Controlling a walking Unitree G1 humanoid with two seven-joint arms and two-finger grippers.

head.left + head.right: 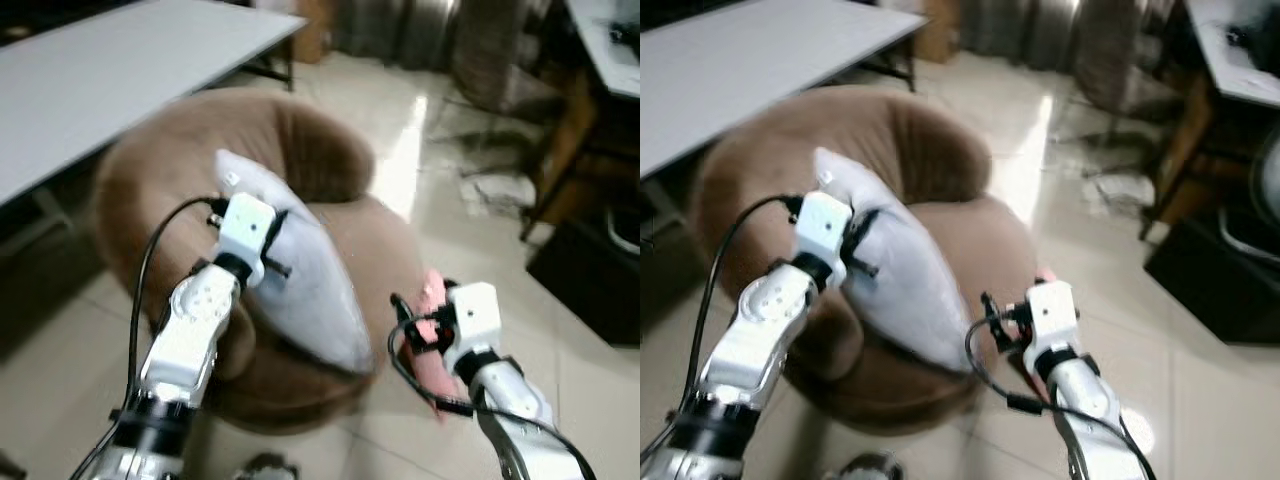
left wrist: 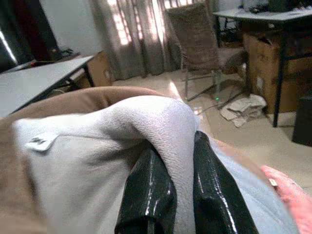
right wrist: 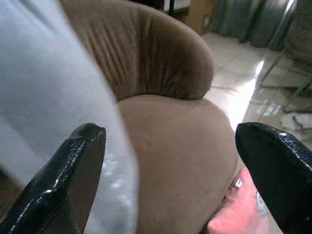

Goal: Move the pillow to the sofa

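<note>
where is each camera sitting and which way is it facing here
Left eye and right eye: on the head, looking forward and down at the brown sofa, grey pillow, both silver arms.
Left wrist: along the left gripper, fingers pinching the pillow's edge.
Right wrist: along the open right gripper, facing the sofa seat.
Shared: pillow, sofa, a pink thing beside the sofa.

Pale grey fabric pillow (image 1: 300,270) lies on the round brown upholstered sofa (image 1: 330,150), pinched by left hand (image 2: 170,195). Right hand (image 3: 170,175) just beside the sofa's right edge. Grey flat-topped bench (image 1: 110,70) behind-left.
</note>
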